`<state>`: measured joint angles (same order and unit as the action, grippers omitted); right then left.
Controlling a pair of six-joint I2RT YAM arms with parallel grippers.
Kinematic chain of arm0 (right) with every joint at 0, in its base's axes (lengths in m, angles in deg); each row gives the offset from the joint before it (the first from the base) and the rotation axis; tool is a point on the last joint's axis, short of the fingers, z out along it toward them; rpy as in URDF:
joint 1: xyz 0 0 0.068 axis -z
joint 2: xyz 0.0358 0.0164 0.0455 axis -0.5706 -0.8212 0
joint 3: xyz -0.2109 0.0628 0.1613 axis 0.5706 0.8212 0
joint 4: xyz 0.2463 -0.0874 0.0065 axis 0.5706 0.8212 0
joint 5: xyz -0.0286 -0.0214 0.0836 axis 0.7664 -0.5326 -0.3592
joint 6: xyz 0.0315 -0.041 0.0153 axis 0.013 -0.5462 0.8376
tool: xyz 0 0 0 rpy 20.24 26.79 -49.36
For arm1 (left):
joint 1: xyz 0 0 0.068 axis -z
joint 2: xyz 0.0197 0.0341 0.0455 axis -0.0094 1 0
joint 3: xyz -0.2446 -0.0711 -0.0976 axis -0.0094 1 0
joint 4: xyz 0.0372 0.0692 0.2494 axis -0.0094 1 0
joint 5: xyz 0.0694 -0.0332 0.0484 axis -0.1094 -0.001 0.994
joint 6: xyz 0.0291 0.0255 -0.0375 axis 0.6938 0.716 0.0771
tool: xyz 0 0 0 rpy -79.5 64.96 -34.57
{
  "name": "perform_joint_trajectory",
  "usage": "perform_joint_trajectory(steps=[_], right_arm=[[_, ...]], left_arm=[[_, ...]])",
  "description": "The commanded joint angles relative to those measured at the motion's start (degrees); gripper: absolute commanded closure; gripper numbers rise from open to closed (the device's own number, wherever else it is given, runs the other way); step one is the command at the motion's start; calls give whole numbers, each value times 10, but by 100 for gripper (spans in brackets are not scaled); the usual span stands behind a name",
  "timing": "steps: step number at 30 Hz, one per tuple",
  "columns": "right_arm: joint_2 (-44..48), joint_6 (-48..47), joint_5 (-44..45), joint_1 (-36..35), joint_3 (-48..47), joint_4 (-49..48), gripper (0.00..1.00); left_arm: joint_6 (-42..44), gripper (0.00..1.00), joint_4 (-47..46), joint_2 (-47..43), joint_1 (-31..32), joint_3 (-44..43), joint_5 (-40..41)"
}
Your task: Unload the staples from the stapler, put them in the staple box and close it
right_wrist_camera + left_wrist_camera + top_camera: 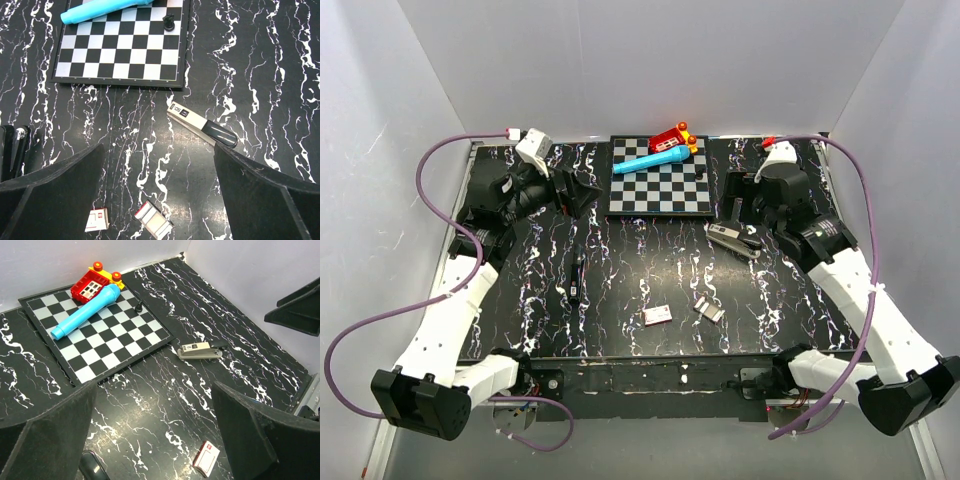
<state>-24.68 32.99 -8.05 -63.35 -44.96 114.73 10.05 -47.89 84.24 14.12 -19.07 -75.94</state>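
The stapler (733,240), slim and silvery beige with a black end, lies flat on the black marbled table right of centre. It also shows in the right wrist view (200,126) and in the left wrist view (200,351). My right gripper (735,203) is open and empty, hovering just behind the stapler; in its own view (160,195) the stapler lies between and ahead of the fingers. My left gripper (582,192) is open and empty at the back left, far from the stapler, with the chessboard ahead in its own view (155,440).
A chessboard (660,190) at the back centre carries a blue cylinder (655,160), a red toy (675,137) and a black pawn (700,178). A thin black stick (577,280) lies left of centre. Two small pink-and-white boxes (657,315) (709,310) lie near the front.
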Motion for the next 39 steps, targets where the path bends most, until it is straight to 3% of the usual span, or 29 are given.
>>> perform_joint_trajectory(steps=[1,11,22,30,39], right_arm=[[2,-5,19,-1,-33,22,2],[44,-26,6,-1,-51,66,2],[42,-19,9,-1,-74,170,4],[-34,-23,8,1,-79,229,5],[-141,-24,-19,32,-93,199,9]], left_arm=[[-9,2,-2,-22,0,14,-13],[-9,2,-5,-16,1,18,-26],[15,2,19,13,64,-3,-35],[30,2,54,28,130,-12,-2],[25,2,54,36,172,4,-2]])
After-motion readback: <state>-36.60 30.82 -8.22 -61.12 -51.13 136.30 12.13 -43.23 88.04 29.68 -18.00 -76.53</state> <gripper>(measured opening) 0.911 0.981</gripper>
